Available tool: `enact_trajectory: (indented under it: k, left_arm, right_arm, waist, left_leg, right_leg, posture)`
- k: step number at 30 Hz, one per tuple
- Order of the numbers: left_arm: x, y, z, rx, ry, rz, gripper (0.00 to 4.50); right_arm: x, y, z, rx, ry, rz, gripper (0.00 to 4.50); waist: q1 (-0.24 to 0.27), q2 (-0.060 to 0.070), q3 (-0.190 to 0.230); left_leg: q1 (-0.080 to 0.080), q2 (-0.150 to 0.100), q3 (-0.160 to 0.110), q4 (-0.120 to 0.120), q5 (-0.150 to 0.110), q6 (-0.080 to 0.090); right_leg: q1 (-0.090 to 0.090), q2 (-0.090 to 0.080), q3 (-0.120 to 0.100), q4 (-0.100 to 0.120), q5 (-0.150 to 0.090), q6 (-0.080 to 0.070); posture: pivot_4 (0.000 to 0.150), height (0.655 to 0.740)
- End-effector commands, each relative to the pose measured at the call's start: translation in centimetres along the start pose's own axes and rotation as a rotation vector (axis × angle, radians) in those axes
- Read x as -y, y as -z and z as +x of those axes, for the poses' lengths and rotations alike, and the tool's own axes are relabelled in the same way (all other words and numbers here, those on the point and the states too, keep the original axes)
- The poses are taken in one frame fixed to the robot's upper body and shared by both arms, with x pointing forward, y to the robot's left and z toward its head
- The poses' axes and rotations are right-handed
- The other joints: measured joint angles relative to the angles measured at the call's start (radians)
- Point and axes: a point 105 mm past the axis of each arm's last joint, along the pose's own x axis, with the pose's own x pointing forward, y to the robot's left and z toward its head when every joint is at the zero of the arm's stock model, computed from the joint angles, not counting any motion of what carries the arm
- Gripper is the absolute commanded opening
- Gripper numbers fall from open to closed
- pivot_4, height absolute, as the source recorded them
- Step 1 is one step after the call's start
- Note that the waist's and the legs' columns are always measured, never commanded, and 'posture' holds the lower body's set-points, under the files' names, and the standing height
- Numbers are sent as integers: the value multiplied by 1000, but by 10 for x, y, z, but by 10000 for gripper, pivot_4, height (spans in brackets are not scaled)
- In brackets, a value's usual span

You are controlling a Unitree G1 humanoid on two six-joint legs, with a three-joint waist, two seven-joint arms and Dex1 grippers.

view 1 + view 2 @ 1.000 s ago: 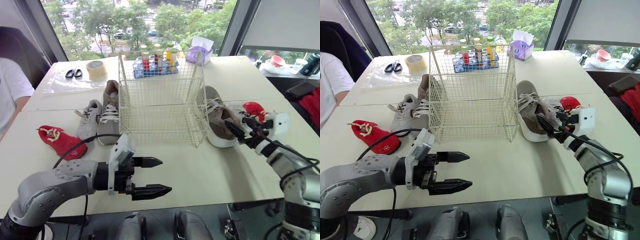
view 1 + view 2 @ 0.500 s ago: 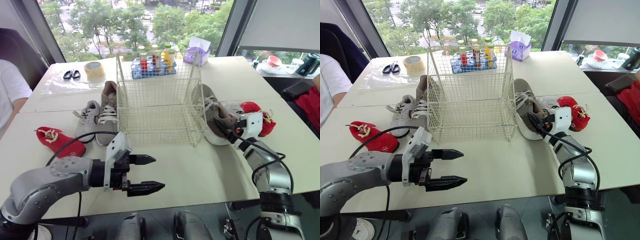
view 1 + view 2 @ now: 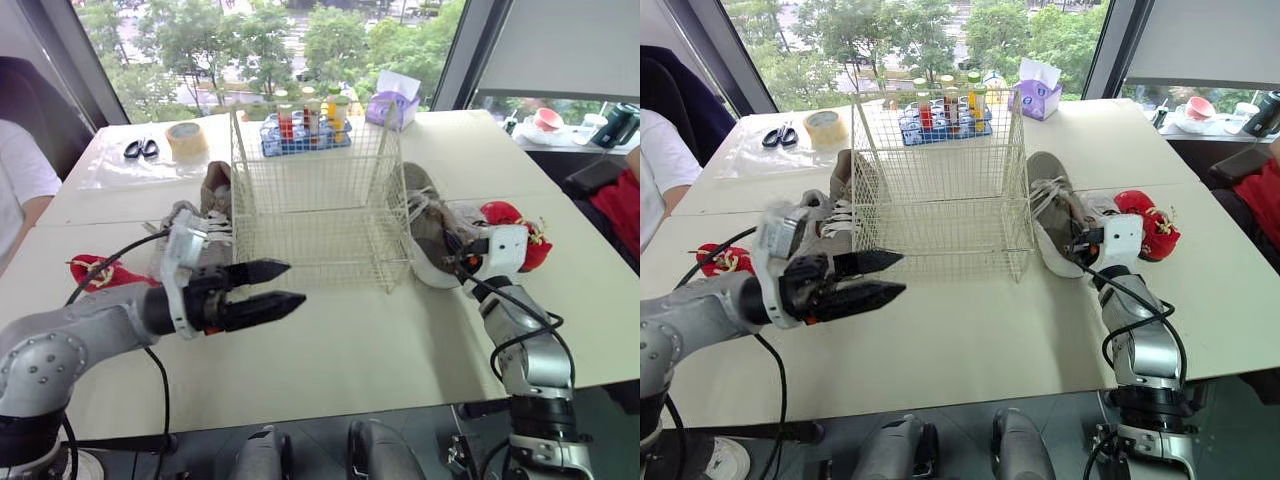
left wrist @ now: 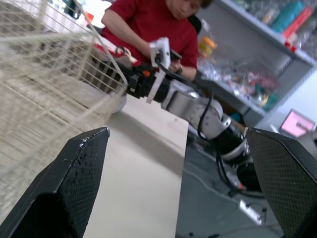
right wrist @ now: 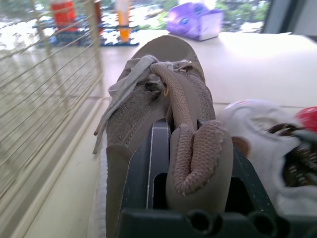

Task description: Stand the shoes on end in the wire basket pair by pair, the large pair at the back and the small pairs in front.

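Note:
An empty wire basket (image 3: 320, 200) stands mid-table. A large taupe shoe (image 3: 428, 235) lies against its right side. My right gripper (image 3: 455, 260) is shut on that shoe's heel collar; the right wrist view shows the collar (image 5: 198, 158) pinched beside a dark finger (image 5: 151, 163). Its mate (image 3: 215, 185) lies left of the basket next to a small grey shoe (image 3: 180, 215). One red small shoe (image 3: 90, 270) lies far left. Another (image 3: 512, 215) lies right, with a small pale shoe (image 5: 257, 134). My left gripper (image 3: 290, 283) hovers open and empty before the basket's left front corner.
Behind the basket are a blue rack of bottles (image 3: 305, 125), a purple tissue box (image 3: 393, 100), a tape roll (image 3: 186, 141) and scissors (image 3: 137, 149). A person in white (image 3: 20, 180) sits at the left edge. A person in red (image 4: 148, 29) sits on the right.
My right gripper has closed onto the heel of the large taupe shoe. My left arm has risen and moved left toward the basket's front left corner, still open.

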Motion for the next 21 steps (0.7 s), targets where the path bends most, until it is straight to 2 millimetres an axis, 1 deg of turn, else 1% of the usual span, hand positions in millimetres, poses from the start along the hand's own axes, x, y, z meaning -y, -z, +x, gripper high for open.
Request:
enact_trajectory:
  k: [1, 5, 6, 8, 9, 10, 11, 12, 13, 14, 15, 16, 18, 19, 21]
  left_arm:
    - [7, -13, -1, 36, 58, -6, 45000]
    - [10, -25, -1, 72, 103, -22, 45000]
    - [9, -35, -1, 114, 101, -14, 45000]
    - [5, -59, -4, 204, 76, 10, 45000]
    - [4, -67, -5, 232, 66, 17, 45000]
    - [2, -81, -9, 266, 55, 34, 45000]
    - [-1, -103, -16, 316, 28, 82, 45000]
    - [-4, -130, -25, 367, -10, 138, 45000]
    - [-4, -153, -33, 406, -32, 180, 45000]
    - [-4, -171, -39, 434, -54, 219, 45000]
    - [-4, -180, -41, 445, -64, 238, 45000]
    - [-8, -191, -44, 460, -86, 249, 45000]
    - [-14, -203, -48, 476, -112, 260, 45000]
    - [-18, -209, -51, 475, -120, 269, 45000]
    - [-22, -214, -54, 468, -109, 276, 45000]
  right_arm:
    - [5, -106, -1, 358, 50, -50, 3045]
    - [10, -155, -6, 493, 91, -94, 3045]
    - [11, -174, -8, 547, 99, -112, 3045]
    - [10, -204, -13, 625, 83, -153, 3045]
    - [8, -212, -13, 644, 70, -169, 3045]
    - [4, -223, -13, 667, 32, -190, 3045]
    - [-3, -242, -14, 703, -48, -227, 3045]
    - [-14, -261, -17, 734, -155, -295, 3045]
    - [-25, -276, -20, 749, -267, -338, 3045]
    - [-34, -288, -24, 766, -356, -385, 3045]
    - [-39, -295, -26, 773, -407, -412, 3045]
    - [-49, -301, -29, 777, -489, -422, 3045]
    - [-61, -307, -33, 784, -589, -442, 3045]
    - [-72, -309, -35, 788, -657, -461, 3045]
    - [-85, -307, -36, 790, -733, -496, 3045]
  waist:
    - [0, 0, 0]
    - [1, 0, 0]
    - [1, 0, 0]
    - [2, 0, 0]
    - [2, -1, 1]
    - [1, -1, 1]
    - [1, -1, 1]
    - [1, -1, 3]
    - [0, -1, 6]
    - [-2, -2, 7]
    - [-5, -1, 7]
    - [-8, -2, 6]
    - [-7, -1, 5]
    - [-7, -2, 5]
    - [-5, -2, 6]
  left_leg:
    - [-2, 0, 0, 0, 0, 0]
    - [-2, 0, 0, -1, 0, 0]
    - [-2, 0, 0, -2, 0, -1]
    - [-2, 0, 0, -2, 0, -1]
    - [-2, 0, 0, -1, 0, -1]
    - [-3, -1, 0, -1, 0, 0]
    - [-2, -1, 0, -1, 0, 0]
    - [-2, -1, 0, -1, 0, 0]
    - [-3, -3, 0, 0, 0, 0]
    - [-3, -3, 0, -1, 1, 0]
    - [-3, -3, 0, -1, 1, 0]
    - [-3, -3, 0, -3, 0, 0]
    - [0, -3, 1, -5, -1, 3]
    - [1, -3, 1, -5, -1, 3]
    - [0, -2, 3, -5, -1, 2]
  right_leg:
    - [-2, 0, 1, 0, 2, 2]
    - [-3, 2, 0, 1, 1, 3]
    - [-3, 2, 0, 1, 1, 3]
    - [-3, 2, 0, 1, 1, 4]
    - [-3, 1, 0, 1, 1, 4]
    - [-3, 1, 1, 1, 1, 3]
    - [-3, 1, 1, 1, 1, 3]
    - [-3, 1, 1, 1, 1, 3]
    - [-3, 1, 1, 1, 1, 3]
    - [-4, 2, 1, 0, 1, 3]
    - [-4, 3, 1, 1, 1, 3]
    - [-5, 4, 1, 0, 1, 3]
    - [-2, 4, 2, 1, 0, 5]
    - [-2, 4, 2, 1, -1, 5]
    - [-2, 4, 2, 1, 0, 5]
  posture:
    - [1500, 7400]
    - [1500, 7400]
    - [1500, 7400]
    - [1500, 7400]
    - [1500, 7400]
    - [1500, 7400]
    - [1500, 7400]
    - [1500, 7400]
    - [1500, 7400]
    - [1500, 7400]
    - [1500, 7400]
    - [1500, 7400]
    - [1500, 7400]
    - [1500, 7400]
    - [1500, 7400]
